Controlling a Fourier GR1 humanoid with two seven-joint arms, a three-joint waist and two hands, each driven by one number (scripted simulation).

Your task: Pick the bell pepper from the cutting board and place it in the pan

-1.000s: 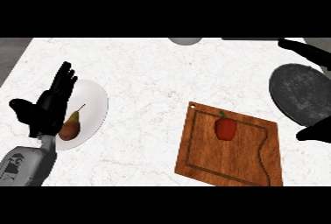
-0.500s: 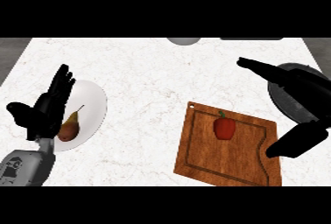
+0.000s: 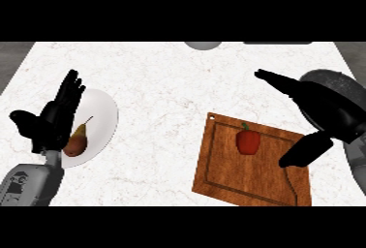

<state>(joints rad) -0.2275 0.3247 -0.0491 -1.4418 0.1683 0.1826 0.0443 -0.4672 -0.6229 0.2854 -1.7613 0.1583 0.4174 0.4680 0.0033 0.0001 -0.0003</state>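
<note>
A red bell pepper (image 3: 248, 141) with a green stem lies on the upper middle of the wooden cutting board (image 3: 243, 181). My right hand (image 3: 325, 109) hovers open just right of the pepper, fingers stretched up and to the left, thumb hanging over the board's right side. It does not touch the pepper. The dark pan (image 3: 341, 83) sits at the right edge, mostly hidden behind that hand. At the left, my left hand (image 3: 50, 121) rests open with fingers up, over the plate's edge.
A white plate (image 3: 100, 121) at the left holds a brown pear (image 3: 76, 142). A grey round object (image 3: 203, 44) shows at the counter's far edge. The marble counter (image 3: 164, 97) lies between plate and board.
My right hand has come in from the right edge leftward toward the pepper, now covering most of the pan. The left hand has barely shifted. The pepper has not moved.
</note>
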